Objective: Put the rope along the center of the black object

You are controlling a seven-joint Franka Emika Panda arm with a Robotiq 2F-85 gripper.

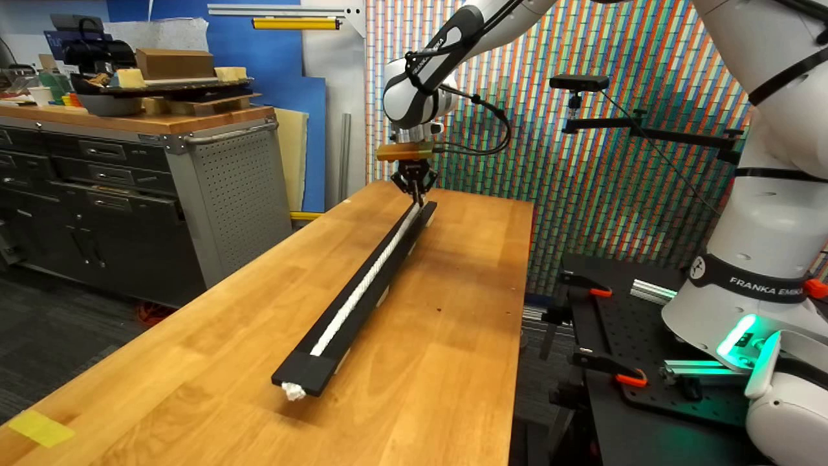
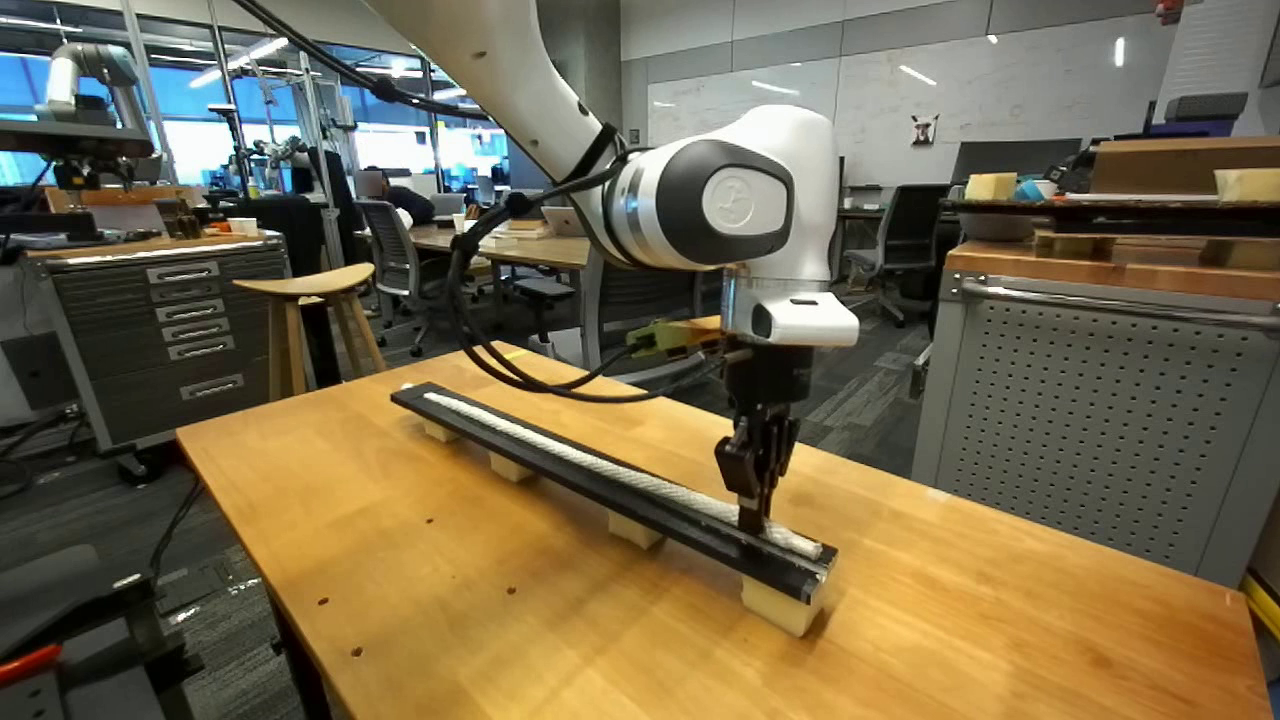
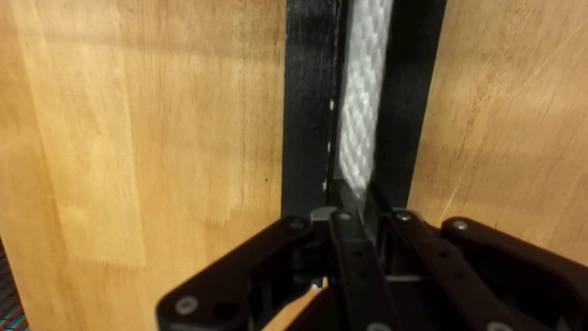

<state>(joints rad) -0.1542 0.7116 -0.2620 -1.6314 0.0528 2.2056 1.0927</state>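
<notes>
The black object is a long narrow bar [image 1: 309, 373] on the table, also in an exterior view [image 2: 600, 492] and the wrist view [image 3: 404, 92]. The white rope [image 1: 369, 279] lies lengthwise along its middle, as an exterior view [image 2: 600, 467] and the wrist view [image 3: 363, 87] show. At one end a black patch covers the rope, and a frayed white tip sticks out beyond it. My gripper [image 2: 757, 522] points down near the opposite end, also in an exterior view [image 1: 418, 196]. Its fingers [image 3: 363, 202] are closed on the rope's sides at the bar's surface. The fingertips are partly hidden.
Several pale blocks [image 2: 785, 606] hold the bar above the wooden table [image 2: 450, 600]. A yellow tape piece [image 1: 42, 428] is on a table corner. A tool cabinet [image 1: 239, 194] stands beside the table. The arm's base stands on a black stand [image 1: 647, 414] on the opposite side.
</notes>
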